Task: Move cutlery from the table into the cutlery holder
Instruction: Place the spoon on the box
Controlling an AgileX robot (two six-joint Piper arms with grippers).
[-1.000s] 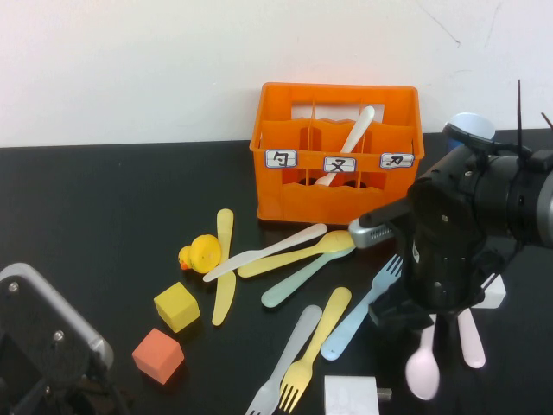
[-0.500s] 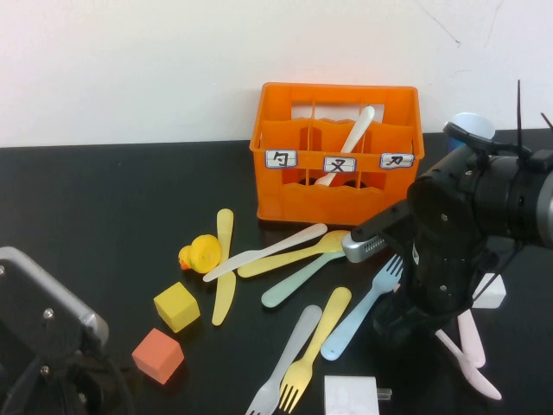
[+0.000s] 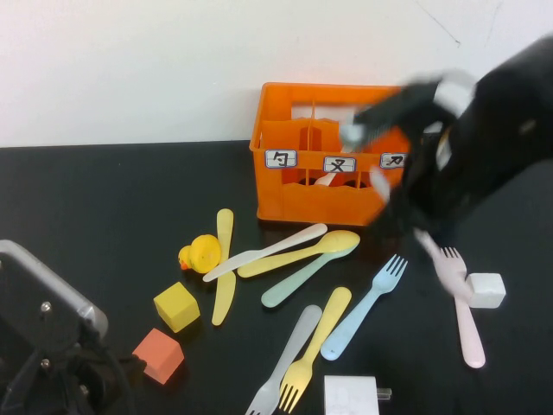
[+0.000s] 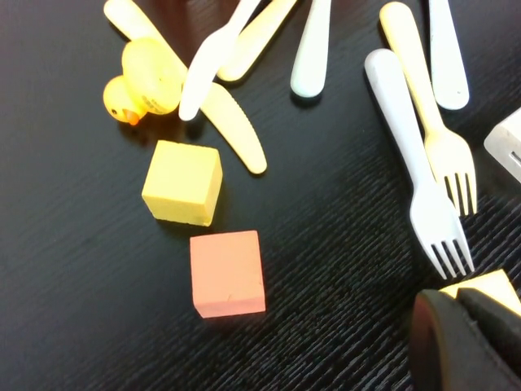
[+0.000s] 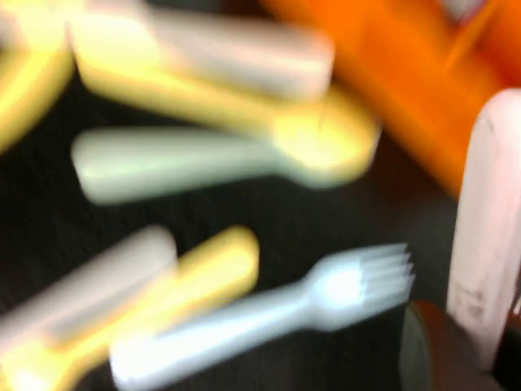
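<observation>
My right gripper (image 5: 487, 346) is shut on the handle of a pink spoon (image 5: 488, 220). It is raised in front of the right end of the orange cutlery holder (image 3: 298, 194), with the spoon hanging below it. A white spoon (image 3: 354, 138) leans in the holder's middle compartment. On the table (image 3: 104, 199) lie a yellow knife (image 3: 224, 264), white knife (image 3: 268, 251), yellow spoon (image 3: 302, 253), mint spoon (image 3: 298, 284), blue fork (image 3: 367, 307), yellow fork (image 3: 315, 346), white fork (image 3: 285, 359) and pink fork (image 3: 467, 320). My left gripper (image 4: 470, 346) is shut and empty at the near left.
A yellow duck toy (image 3: 200, 253), a yellow cube (image 3: 176, 306) and an orange-red cube (image 3: 158, 354) sit left of the cutlery. A white block (image 3: 486, 290) lies at the right, another (image 3: 352, 396) at the front edge. A white wall stands behind the holder.
My right gripper shut on the pink spoon, lifted it off the table and swung up toward the holder's right end. The left arm shifted slightly.
</observation>
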